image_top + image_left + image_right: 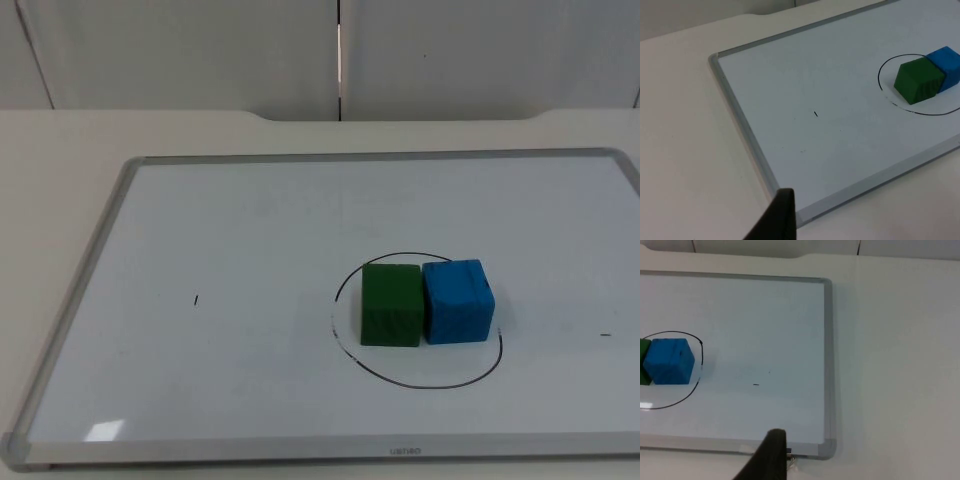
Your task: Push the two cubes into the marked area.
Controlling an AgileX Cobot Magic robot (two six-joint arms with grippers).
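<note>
A green cube (390,304) and a blue cube (458,300) stand side by side, touching, inside a black circle (420,384) drawn on the whiteboard (230,230). The blue cube's right side comes close to the line. In the left wrist view the green cube (918,80) is the nearer one, with the blue cube (947,66) behind it. That gripper's black fingertip (777,217) hangs over the board's frame near a corner, far from the cubes. The right wrist view has the blue cube (671,361), a sliver of the green cube (644,362), and a fingertip (771,455) by the board's near corner.
The whiteboard's raised metal frame (75,300) runs around its edge on the white table (50,170). Small pen ticks (196,299) mark the board left and right of the circle. The grey partition wall (200,50) closes off the far side.
</note>
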